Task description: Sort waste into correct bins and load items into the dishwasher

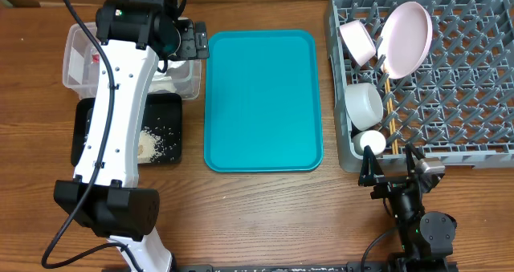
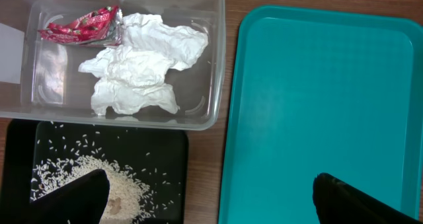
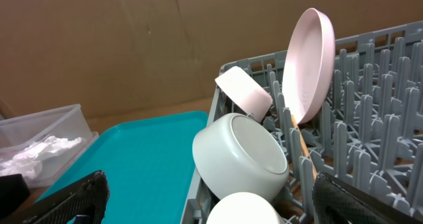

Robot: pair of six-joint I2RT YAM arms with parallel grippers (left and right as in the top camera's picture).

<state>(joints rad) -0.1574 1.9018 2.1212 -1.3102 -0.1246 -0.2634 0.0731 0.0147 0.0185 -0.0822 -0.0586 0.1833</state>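
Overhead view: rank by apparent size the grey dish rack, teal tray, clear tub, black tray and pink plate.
1. dish rack, though cropped by the frame edge
2. teal tray
3. clear tub and black tray: look alike, both partly under the left arm, so unranked
4. plate, smallest

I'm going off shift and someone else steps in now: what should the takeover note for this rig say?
Left end effector: open, empty, near the clear tub.
Right end effector: open, empty, at the dish rack front edge.
The tub holds the red wrapper and napkins; the black tray holds the rice. The rack holds the plate, two bowls, cup and chopsticks.
Done: sorting and loading, seemingly.
Left: nothing shows on the teal tray; probably just retract both arms.
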